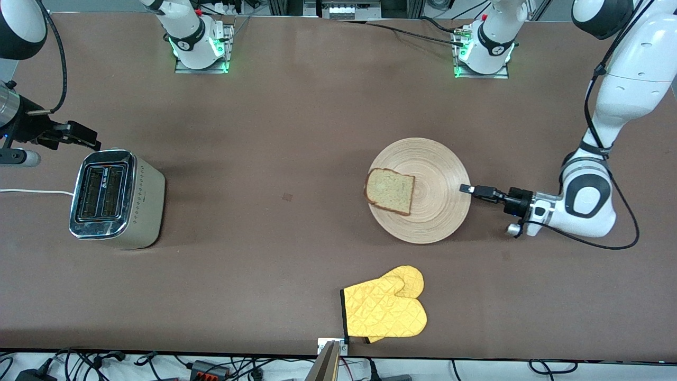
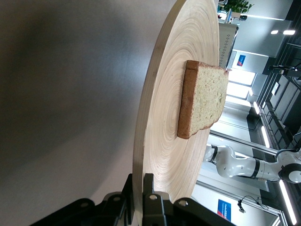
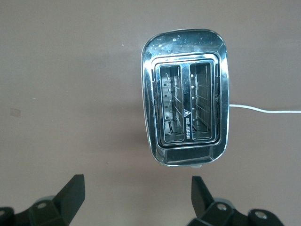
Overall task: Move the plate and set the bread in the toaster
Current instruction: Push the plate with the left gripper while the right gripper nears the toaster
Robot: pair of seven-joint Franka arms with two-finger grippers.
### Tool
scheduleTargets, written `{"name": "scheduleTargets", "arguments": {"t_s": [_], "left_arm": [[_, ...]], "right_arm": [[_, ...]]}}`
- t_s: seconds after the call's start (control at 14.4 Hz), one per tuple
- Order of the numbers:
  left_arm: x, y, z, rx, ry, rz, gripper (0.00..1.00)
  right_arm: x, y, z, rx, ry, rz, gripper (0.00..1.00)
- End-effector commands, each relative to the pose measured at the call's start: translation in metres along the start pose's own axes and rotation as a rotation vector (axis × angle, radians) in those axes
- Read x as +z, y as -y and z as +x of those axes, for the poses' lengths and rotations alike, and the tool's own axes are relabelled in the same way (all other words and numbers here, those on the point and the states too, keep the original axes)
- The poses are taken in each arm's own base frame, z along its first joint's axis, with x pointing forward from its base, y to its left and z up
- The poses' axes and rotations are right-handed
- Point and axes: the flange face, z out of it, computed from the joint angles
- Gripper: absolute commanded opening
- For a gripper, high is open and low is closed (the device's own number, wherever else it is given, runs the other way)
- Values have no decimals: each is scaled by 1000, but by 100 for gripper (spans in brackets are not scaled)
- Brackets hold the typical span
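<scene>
The round wooden plate (image 1: pixel 428 174) is held above the table toward the left arm's end, with the bread slice (image 1: pixel 390 191) on its part toward the toaster. My left gripper (image 1: pixel 466 188) is shut on the plate's rim; the left wrist view shows its fingers (image 2: pixel 149 197) clamping the plate (image 2: pixel 160 141) edge, with the bread (image 2: pixel 202 99) on it. The chrome two-slot toaster (image 1: pixel 113 198) stands at the right arm's end, slots empty. My right gripper (image 1: pixel 79 135) is open in the air beside the toaster; in the right wrist view (image 3: pixel 136 195) it is empty with the toaster (image 3: pixel 186 115) below.
A yellow oven mitt (image 1: pixel 386 309) lies near the table's front edge, nearer the front camera than the plate. The toaster's white cord (image 1: pixel 31 191) runs off toward the right arm's end. Both arm bases stand along the table's top edge.
</scene>
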Motion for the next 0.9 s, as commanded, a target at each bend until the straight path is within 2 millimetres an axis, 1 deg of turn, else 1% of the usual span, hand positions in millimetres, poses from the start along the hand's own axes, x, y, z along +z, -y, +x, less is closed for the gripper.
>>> {"name": "scheduleTargets", "arguments": {"t_s": [0.0,0.14,0.21,0.28,0.35,0.49,0.56,0.62,0.69,0.76,0.83], "left_arm": [[25,-20,4,27,-35,-31,1],[50,-31,15,37,-76,-32,1],[68,-41,22,50,-90,-26,1],[85,-43,25,45,-94,-26,1],[106,-51,29,38,-94,-52,1],[143,-63,37,34,-107,-51,1],[156,-65,39,38,-114,-28,1],[169,-67,41,36,-112,-22,1],[182,-69,43,27,-126,-29,1],[194,-69,44,20,-130,-25,1],[209,-66,45,15,-128,-15,1]], "right_arm": [[5,7,2,-26,10,6,100],[15,10,8,-30,19,9,100],[19,14,10,-37,22,13,100],[22,23,12,-47,22,29,100],[28,36,15,-59,28,53,100],[49,55,23,-52,63,126,100],[56,69,26,-61,70,155,100],[62,88,27,-88,74,153,100],[65,101,28,-109,71,151,100],[76,113,32,-125,77,148,100],[88,118,34,-130,94,146,100]]}}
